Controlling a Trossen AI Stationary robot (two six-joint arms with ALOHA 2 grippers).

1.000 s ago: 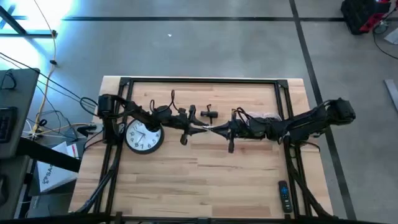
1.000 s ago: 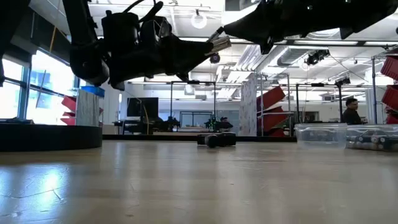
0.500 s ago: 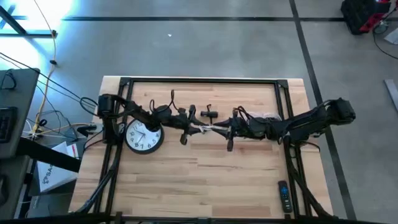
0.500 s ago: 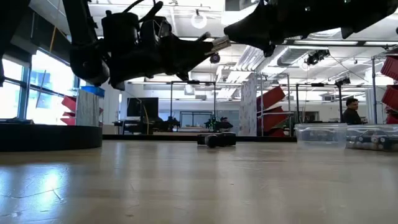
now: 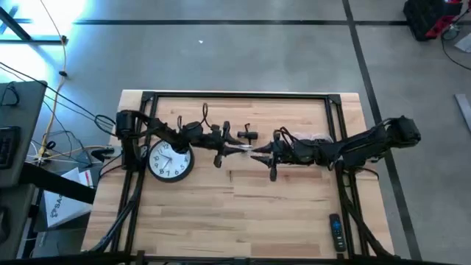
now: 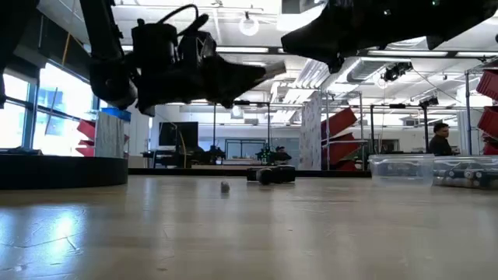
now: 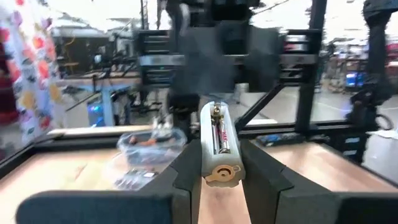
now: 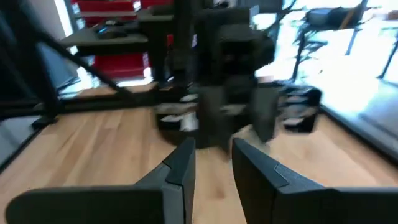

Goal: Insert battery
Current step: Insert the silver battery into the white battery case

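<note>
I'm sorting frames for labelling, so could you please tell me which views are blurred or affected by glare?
Right wrist view: heavily blurred throughout. Left wrist view: the white battery holder in the left gripper is sharp, the background soft. Low view: arms backlit, bright window at left. High view: sharp, with glare at top left.

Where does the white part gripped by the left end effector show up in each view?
High view: the white part is mid-table, at the left end effector.
Low view: pale tip, upper middle.
Left wrist view: centre, clamped between the fingers.
Right wrist view: cannot tell.
Shared landmark: the clear plastic box, seen in the low and left wrist views.
</note>
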